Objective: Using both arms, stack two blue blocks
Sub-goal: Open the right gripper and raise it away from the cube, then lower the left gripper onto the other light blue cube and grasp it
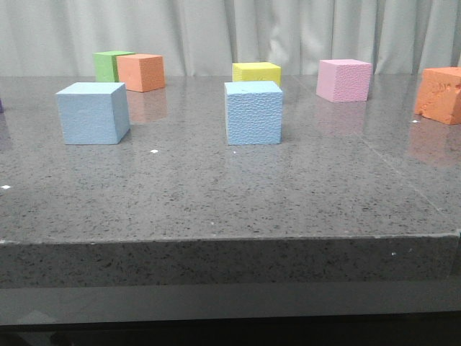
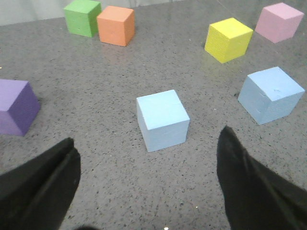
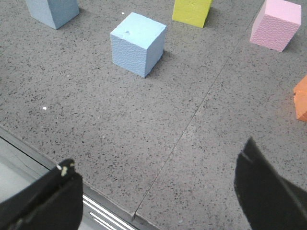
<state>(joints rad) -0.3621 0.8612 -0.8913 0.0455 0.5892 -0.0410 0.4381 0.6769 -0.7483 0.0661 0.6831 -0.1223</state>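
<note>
Nearest the cameras, the left gripper (image 2: 148, 182) and right gripper (image 3: 158, 191) are hanging above the speckled gray table (image 1: 216, 209), fingers spread wide, holding nothing. Farther out, the smooth blue block (image 1: 94, 113) and the pebbly blue block (image 1: 253, 112) are sitting well apart, unstacked. Beyond them, yellow cube (image 1: 256, 72) and pink cube (image 1: 344, 80) are standing.

left tool (image 2: 146, 184): my fingers spread wide, nothing between them, held above the table | right tool (image 3: 153, 194): my fingers spread wide, nothing gripped, over the table edge
</note>
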